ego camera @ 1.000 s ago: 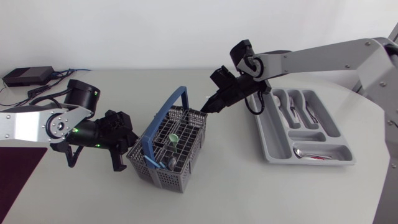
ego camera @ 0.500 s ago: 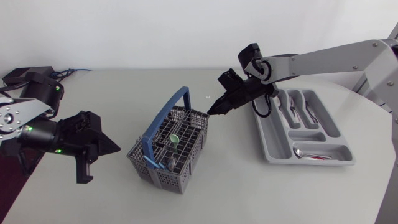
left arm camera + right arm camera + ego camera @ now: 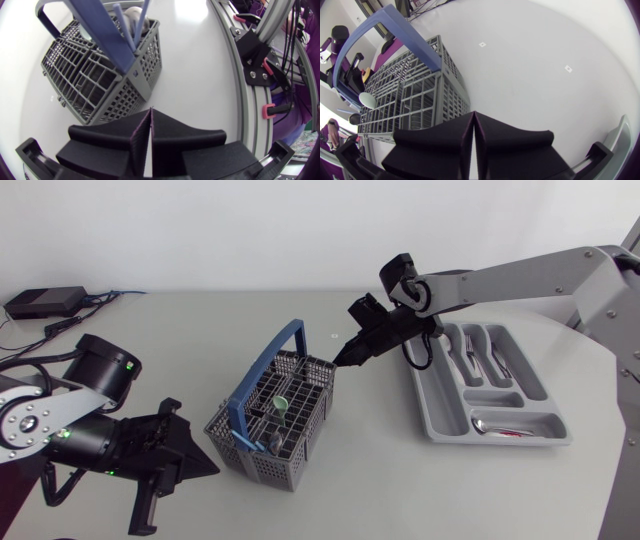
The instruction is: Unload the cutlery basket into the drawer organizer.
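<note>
Left arm (image 3: 90, 395) closer to table (image 3: 400, 490) front

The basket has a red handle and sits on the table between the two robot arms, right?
Not quite. The handle is blue, not red; the head view shows it. The basket does sit on the table between the left arm and the right arm.
</note>
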Tool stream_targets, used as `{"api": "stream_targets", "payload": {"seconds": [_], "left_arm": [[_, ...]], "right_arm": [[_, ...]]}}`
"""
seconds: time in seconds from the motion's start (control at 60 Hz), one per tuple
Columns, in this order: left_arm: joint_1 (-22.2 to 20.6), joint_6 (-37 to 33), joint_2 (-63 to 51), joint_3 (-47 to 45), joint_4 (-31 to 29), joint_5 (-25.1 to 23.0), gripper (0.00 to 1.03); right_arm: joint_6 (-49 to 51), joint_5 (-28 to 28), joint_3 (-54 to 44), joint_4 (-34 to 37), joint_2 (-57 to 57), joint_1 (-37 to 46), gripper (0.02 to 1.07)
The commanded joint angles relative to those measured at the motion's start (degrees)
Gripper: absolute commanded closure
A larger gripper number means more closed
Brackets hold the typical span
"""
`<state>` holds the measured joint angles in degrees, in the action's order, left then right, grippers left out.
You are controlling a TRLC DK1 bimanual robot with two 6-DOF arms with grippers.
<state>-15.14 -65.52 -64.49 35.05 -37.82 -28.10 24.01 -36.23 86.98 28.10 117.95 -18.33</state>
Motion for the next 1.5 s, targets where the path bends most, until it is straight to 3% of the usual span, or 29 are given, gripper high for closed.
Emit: {"api": "stream_targets", "payload": {"seconds": [0.0,0.233,0.633,1.217,1.483], "left_arm": [[0.2,1.5,-3.0,-1.7,3.1,-0.5,0.89],[3.1,1.8,-9.8,1.0,10.8,-0.2,0.89],[2.7,6.0,-22.9,11.8,19.8,0.8,0.89],[2.0,9.7,-37.6,31.9,21.3,1.0,0.89],[4.3,9.7,-41.5,35.4,21.3,1.1,0.89]], "right_arm": [[-1.0,-0.4,0.7,-0.3,1.4,-0.7,1.01],[-0.4,-1.1,-1.9,0.1,-0.9,-1.2,1.01],[2.4,-2.4,-8.6,0.5,-5.8,1.4,1.01],[2.5,-2.7,-20.1,-1.6,-13.5,3.0,1.01],[-1.4,-1.2,-18.2,-3.5,-13.3,1.6,1.01]]}}
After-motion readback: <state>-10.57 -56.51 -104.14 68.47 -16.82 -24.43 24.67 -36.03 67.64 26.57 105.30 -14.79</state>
